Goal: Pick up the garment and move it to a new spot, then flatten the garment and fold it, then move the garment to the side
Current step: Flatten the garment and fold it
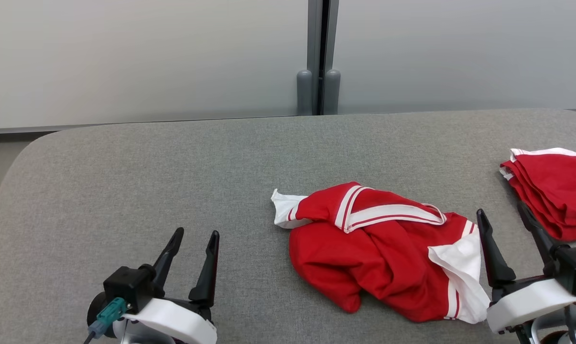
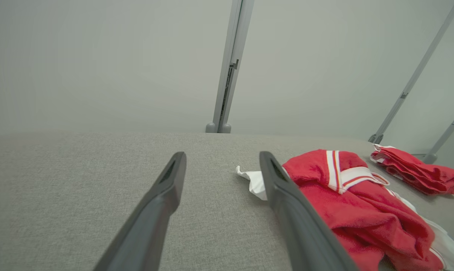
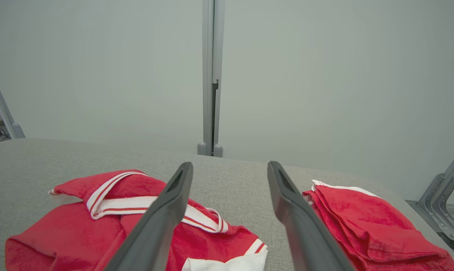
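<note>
A crumpled red garment point(image 1: 378, 253) with white sleeves and striped trim lies in a heap on the grey table, right of centre. The left wrist view shows the garment point(image 2: 362, 203) to the right of that gripper's fingers, and the right wrist view has the garment point(image 3: 98, 222) at lower left. My right gripper point(image 1: 503, 217) stands open just right of the heap, nothing between its fingers. My left gripper point(image 1: 196, 235) is open at the lower left, well apart from the cloth and above bare table.
A second red garment point(image 1: 553, 188), folded, lies at the table's right edge, close behind my right gripper; the right wrist view has this folded garment point(image 3: 362, 226) at lower right. The grey padded table point(image 1: 149, 181) ends at a pale wall with a vertical post point(image 1: 319, 57).
</note>
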You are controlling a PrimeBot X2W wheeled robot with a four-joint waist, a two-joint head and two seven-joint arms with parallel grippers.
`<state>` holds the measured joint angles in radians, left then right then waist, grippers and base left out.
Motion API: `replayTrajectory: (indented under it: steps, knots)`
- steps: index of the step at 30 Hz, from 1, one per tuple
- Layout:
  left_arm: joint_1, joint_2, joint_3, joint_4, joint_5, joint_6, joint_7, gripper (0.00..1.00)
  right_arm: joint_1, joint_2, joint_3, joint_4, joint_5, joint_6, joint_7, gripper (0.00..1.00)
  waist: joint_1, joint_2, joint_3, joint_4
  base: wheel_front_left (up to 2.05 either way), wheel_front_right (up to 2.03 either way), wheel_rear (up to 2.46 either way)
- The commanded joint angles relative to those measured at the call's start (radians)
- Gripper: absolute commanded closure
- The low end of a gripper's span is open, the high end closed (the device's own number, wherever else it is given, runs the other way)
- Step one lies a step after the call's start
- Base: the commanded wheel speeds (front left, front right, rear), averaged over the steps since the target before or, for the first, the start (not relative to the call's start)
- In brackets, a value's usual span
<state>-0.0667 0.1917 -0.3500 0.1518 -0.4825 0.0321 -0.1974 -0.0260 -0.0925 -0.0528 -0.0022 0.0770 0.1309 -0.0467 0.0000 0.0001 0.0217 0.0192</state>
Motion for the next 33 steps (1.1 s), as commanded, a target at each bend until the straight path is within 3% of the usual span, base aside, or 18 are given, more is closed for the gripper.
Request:
replayTrajectory:
  steps: [1,12,23,33]
  knots:
    - [0.005,0.0,-0.009,-0.005,-0.004,-0.003,0.011,0.0,0.016,0.005,-0.003,0.009,0.005,0.0,-0.009,0.0,0.0,-0.0001,0.003,0.0,0.0,0.0,0.0]
    - [-0.005,-0.019,-0.06,0.009,-0.018,-0.025,0.049,0.0,-0.013,0.02,-0.009,0.068,0.002,0.0,-0.046,0.0,0.0,-0.0001,0.013,-0.03,0.0,0.0,0.0]
    - [-0.025,-0.055,-0.201,0.096,-0.123,-0.126,0.32,0.0,-0.044,0.011,-0.017,0.074,0.009,0.0,-0.066,0.0,0.0,-0.0001,0.035,-0.081,0.0,0.0,0.0]
    - [-0.124,-0.118,-0.216,0.256,-0.261,-0.157,0.308,0.0,-0.089,0.016,0.02,0.098,0.018,0.0,-0.081,0.0,0.0,-0.0001,0.092,-0.162,0.0,0.0,0.0]
